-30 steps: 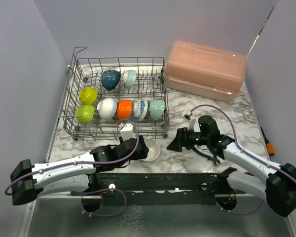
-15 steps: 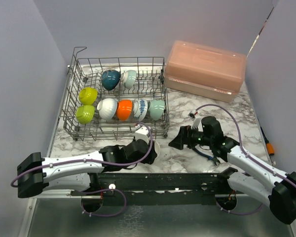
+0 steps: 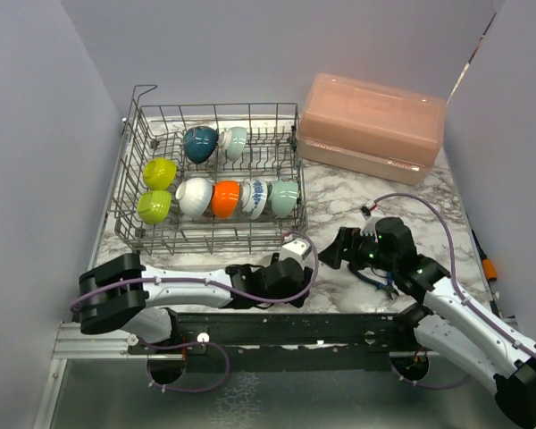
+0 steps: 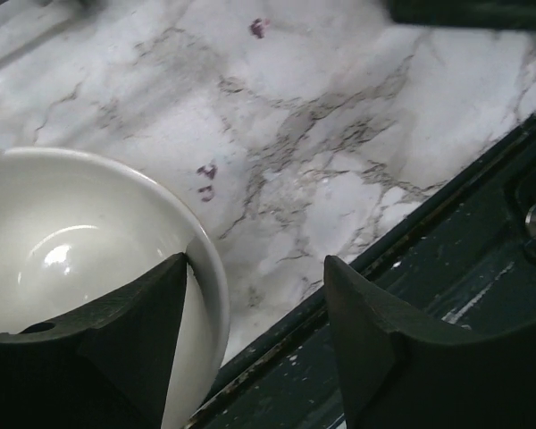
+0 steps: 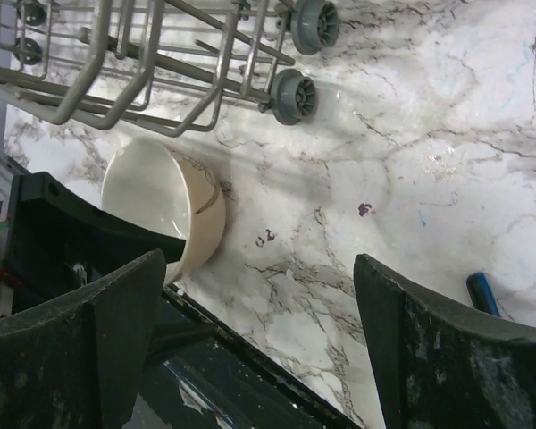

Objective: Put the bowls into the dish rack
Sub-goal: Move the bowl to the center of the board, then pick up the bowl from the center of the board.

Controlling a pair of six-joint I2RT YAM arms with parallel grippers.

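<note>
A beige bowl stands on the marble at the near table edge, also seen in the right wrist view as the bowl; from above my left gripper covers it. The left gripper is open: one finger is inside the bowl against its wall, the other stands clear outside the rim. My right gripper hovers open to the bowl's right, its fingers wide apart. The dish rack holds several bowls on edge, among them lime, dark blue, white and orange.
A pink lidded box lies at the back right. The rack's wheels stand close behind the beige bowl. The black frame rail runs along the table's near edge. An orange-tipped object lies at the far right edge.
My left arm has swung right along the near edge and now covers the beige bowl, one finger inside it. The right arm has drawn back to the right.
</note>
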